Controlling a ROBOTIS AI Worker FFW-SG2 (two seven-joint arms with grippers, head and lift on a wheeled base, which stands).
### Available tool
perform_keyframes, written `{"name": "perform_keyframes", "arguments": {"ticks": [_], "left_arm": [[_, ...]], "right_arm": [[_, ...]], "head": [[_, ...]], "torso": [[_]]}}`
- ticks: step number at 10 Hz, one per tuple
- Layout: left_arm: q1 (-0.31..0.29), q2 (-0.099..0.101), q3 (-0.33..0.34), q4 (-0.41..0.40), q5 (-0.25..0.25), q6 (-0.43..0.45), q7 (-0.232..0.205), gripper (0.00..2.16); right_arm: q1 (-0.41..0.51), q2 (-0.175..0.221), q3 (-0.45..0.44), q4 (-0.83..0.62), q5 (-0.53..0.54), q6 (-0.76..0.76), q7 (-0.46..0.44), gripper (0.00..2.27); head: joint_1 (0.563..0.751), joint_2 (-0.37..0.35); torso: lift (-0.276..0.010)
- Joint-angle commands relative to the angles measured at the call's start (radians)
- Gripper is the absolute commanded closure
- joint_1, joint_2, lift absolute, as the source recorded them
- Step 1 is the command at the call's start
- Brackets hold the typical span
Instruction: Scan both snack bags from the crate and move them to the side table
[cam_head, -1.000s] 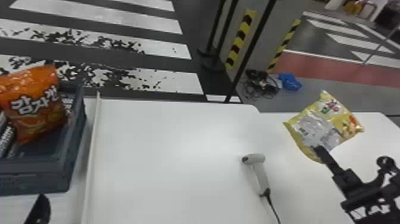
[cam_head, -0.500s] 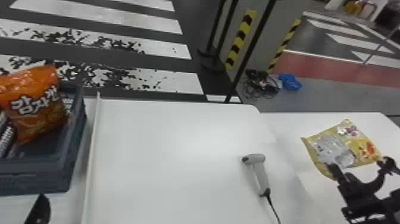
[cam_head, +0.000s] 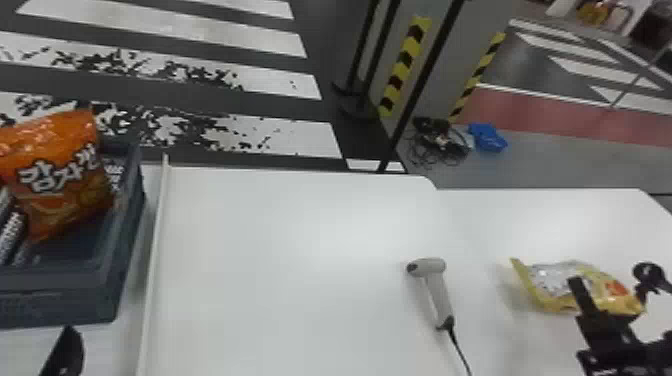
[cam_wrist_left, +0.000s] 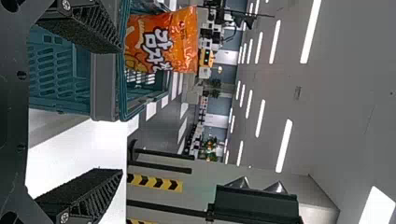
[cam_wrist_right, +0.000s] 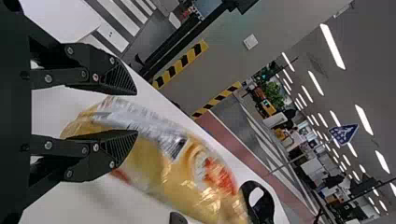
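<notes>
In the crate (cam_head: 60, 305), the orange bag (cam_head: 60, 175) is propped up; nearby, the left gripper (cam_head: 65, 352) is held open — the scanner (cam_head: 439, 295) is laid on the white table (cam_head: 280, 260), and at the side table (cam_head: 475, 225) the yellow bag (cam_head: 542, 292) is seen by the right gripper (cam_head: 611, 290) — jaws parted, released

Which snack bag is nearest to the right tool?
The yellow snack bag, close by the right tool; the orange bag is in the crate, far left.
</notes>
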Motion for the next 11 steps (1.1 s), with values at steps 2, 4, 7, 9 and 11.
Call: {"name": "perform_keyframes", "arguments": {"ticks": [2, 4, 7, 9, 11], "left_arm": [[0.000, 0.000, 0.000, 0.001, 0.000, -0.008, -0.001, 0.08], [0.005, 0.000, 0.001, -0.002, 0.000, -0.008, -0.001, 0.08], [0.005, -0.003, 0.000, -0.004, 0.000, -0.008, -0.004, 0.08], [0.011, -0.006, 0.005, -0.007, 0.000, -0.026, 0.002, 0.08], [0.018, -0.011, 0.008, -0.011, 0.000, -0.035, 0.007, 0.08]], "right_arm": [[0.019, 0.007, 0.003, -0.015, -0.015, 0.011, 0.010, 0.04], [0.093, 0.045, 0.022, -0.187, -0.031, 0.026, 0.019, 0.04], [0.188, 0.105, 0.112, -0.498, 0.149, -0.005, 0.105, 0.04], [0.245, 0.159, 0.249, -0.649, 0.321, -0.103, 0.081, 0.05], [0.309, 0.186, 0.431, -0.742, 0.493, -0.213, 0.016, 0.05]], "head": [[0.695, -0.350], [0.695, -0.350], [0.695, -0.350], [0.695, -0.350], [0.695, -0.350]], "torso": [[-0.099], [-0.099], [-0.099], [-0.099], [-0.099]]}}
